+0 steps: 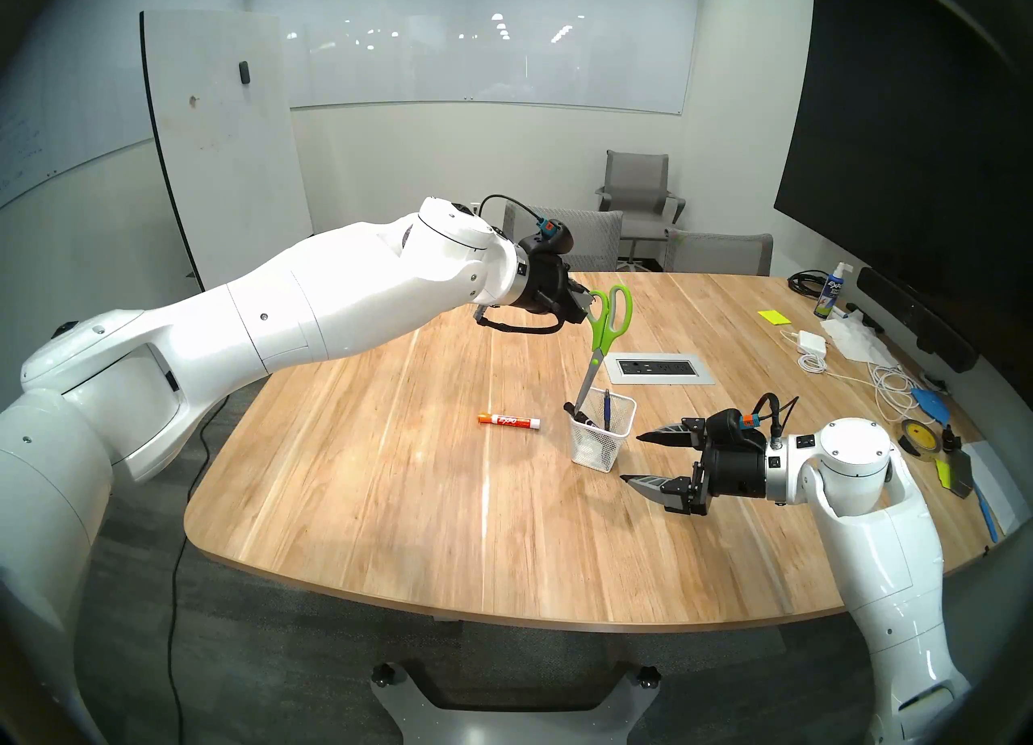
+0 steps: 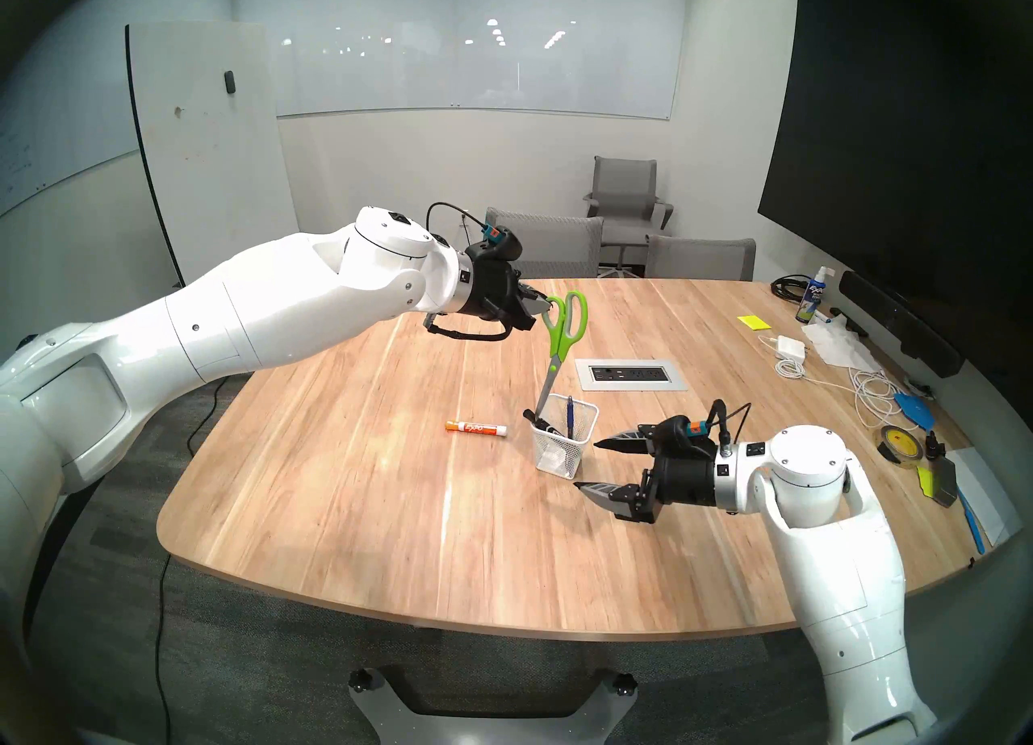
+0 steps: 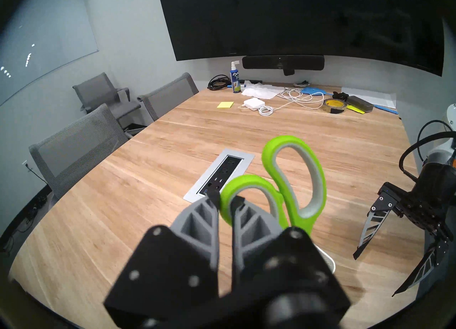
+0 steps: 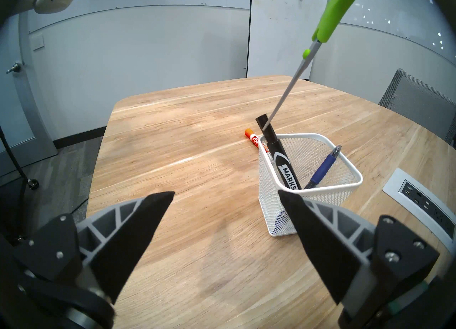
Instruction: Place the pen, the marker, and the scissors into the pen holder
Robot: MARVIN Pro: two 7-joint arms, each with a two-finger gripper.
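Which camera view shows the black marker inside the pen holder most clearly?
The right wrist view: the black marker leans in the pen holder with its lettering readable. Both head views show only its dark top at the rim. The left wrist view does not show it.

orange marker (image 1: pixel 508 421) lying on wooden table (image 1: pixel 391 503), power outlet panel (image 1: pixel 659 368)

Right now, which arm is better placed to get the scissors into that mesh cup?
Left. Its gripper already holds the scissors by a green handle, blades aimed down at the pen holder. The right gripper waits open beside it.
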